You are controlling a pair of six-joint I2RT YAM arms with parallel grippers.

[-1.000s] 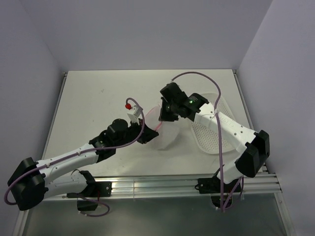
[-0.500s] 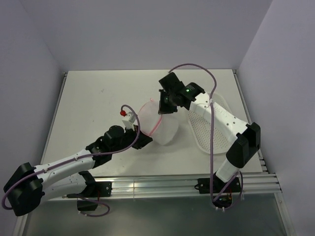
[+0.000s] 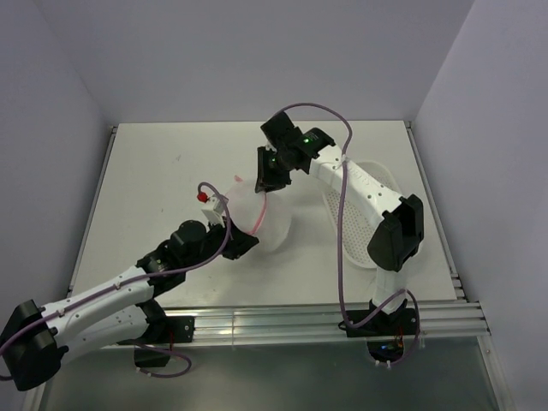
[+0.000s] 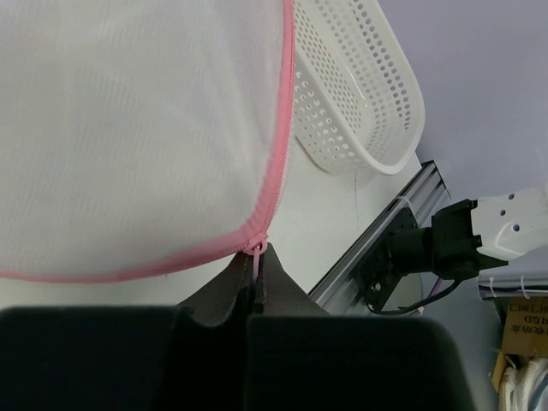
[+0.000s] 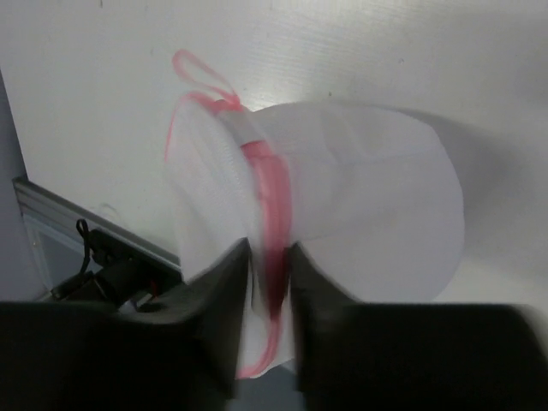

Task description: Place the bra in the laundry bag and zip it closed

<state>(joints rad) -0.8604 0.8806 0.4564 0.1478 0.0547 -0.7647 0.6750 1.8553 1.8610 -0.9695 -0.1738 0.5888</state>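
1. Top external view. I saw the laundry bag held up above the white table near its middle, between the two grippers. The left gripper met the bag's near edge, and the right gripper pointed down onto its far, pink-trimmed edge. A white perforated basket lay to the right of the bag, partly under the right arm. From this height I could not read how either pair of jaws stood.

2. Left wrist view. The left gripper had its jaws pressed together on the bag's pink zipper pull. The bag's mesh wall filled the upper left of the view. The pink zipper line ran up from the pull along the bag's edge. The basket lay beyond the bag, apart from it. The aluminium rail crossed the lower right.

3. Right wrist view, blurred. The right gripper straddled the bag's pink zipper band. Its fingers stood narrowly apart, with the band in the gap. I could not tell whether they pinched it. The bag hung above the table, with a pink loop at its far end. I could not make out the bra through the mesh.
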